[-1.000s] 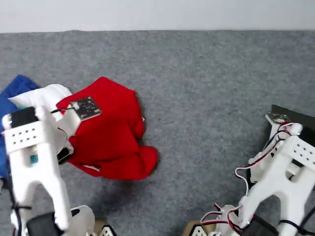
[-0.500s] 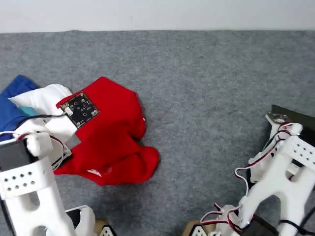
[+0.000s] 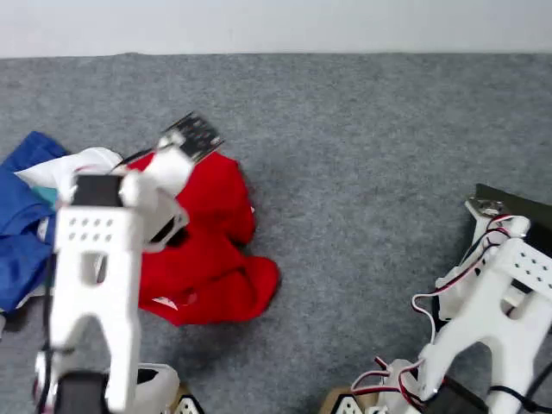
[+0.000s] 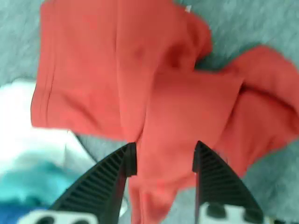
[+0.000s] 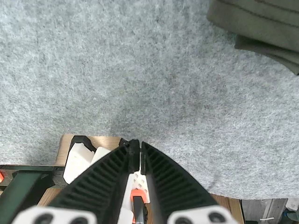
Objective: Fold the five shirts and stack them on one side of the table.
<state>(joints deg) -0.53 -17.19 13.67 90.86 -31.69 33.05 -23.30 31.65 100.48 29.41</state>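
Note:
A crumpled red shirt (image 3: 211, 250) lies at the table's left; the left wrist view has it (image 4: 154, 93) spread under the camera. My left arm (image 3: 99, 259) stands over the shirt's left part. My left gripper (image 4: 163, 151) is open above the red cloth, with nothing between its fingers. A white shirt (image 3: 73, 168) and a blue shirt (image 3: 21, 224) are heaped at the far left edge; white and teal cloth (image 4: 28, 163) also lies beside the red one. My right gripper (image 5: 140, 147) is shut at the table's near right edge, beside a folded dark olive shirt (image 5: 261, 23).
Grey felt (image 3: 371, 155) covers the table. The dark olive shirt (image 3: 517, 203) sits at the right edge behind the right arm (image 3: 492, 310). A wooden base (image 5: 65, 154) lies under the right gripper.
My left arm has swung from the far left in over the red shirt, with its wrist now further back. The red shirt's lower part shifted slightly. The right arm has kept still.

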